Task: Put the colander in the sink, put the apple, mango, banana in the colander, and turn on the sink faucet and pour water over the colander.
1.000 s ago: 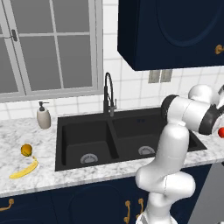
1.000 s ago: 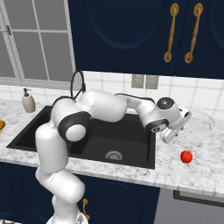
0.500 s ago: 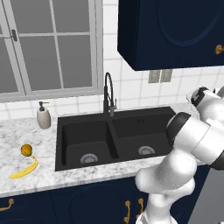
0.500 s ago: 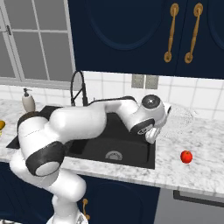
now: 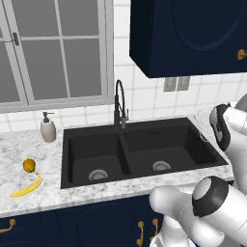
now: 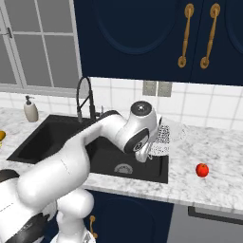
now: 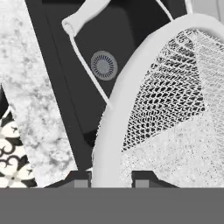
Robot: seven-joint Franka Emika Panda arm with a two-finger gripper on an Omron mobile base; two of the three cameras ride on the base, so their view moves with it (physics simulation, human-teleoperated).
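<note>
Jaws clenched on the rim of the colander [image 6: 167, 138], which hangs tilted over the right edge of the sink [image 6: 57, 137], beside the right basin's drain. The apple [image 6: 202, 169] lies on the table right of the sink; the mango [image 5: 29, 165] and banana [image 5: 26, 187] lie on the table to its left.

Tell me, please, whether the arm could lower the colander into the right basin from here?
Probably yes: the gripper is shut on the colander rim at the sink edge, and the basin below looks bare.

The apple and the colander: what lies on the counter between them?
Nothing: in the right base view, bare marble counter separates the apple from the colander, which the gripper holds at the sink's edge.
</note>
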